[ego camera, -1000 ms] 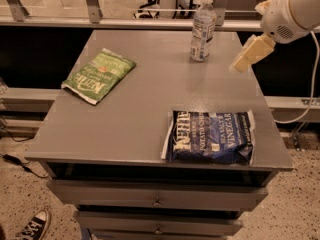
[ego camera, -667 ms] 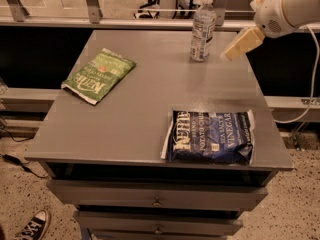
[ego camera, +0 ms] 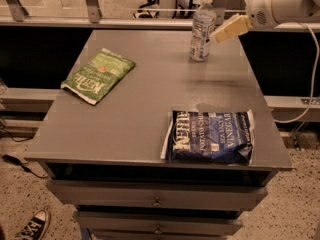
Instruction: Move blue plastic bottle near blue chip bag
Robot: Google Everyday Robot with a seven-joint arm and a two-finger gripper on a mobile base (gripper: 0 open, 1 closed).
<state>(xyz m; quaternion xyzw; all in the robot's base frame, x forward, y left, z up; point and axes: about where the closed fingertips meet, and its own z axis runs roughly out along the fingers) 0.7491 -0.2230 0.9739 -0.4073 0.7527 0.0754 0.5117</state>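
Note:
The blue plastic bottle (ego camera: 202,28), clear with a white cap and pale label, stands upright near the far right edge of the grey table (ego camera: 145,109). The blue chip bag (ego camera: 210,136), dark navy with white lettering, lies flat at the front right of the table. My gripper (ego camera: 220,34), on a white arm coming in from the upper right, hovers just to the right of the bottle at its upper half, very close to it.
A green Kettle chip bag (ego camera: 98,74) lies at the table's left side. Metal railings (ego camera: 90,4) run behind the table. Drawers (ego camera: 157,201) sit below the tabletop. A cable (ego camera: 312,74) hangs at the right. A shoe (ego camera: 31,226) is on the floor at front left.
My gripper has moved left and up along the table's far right side, closing in on the bottle. The bottle and both bags have not moved.

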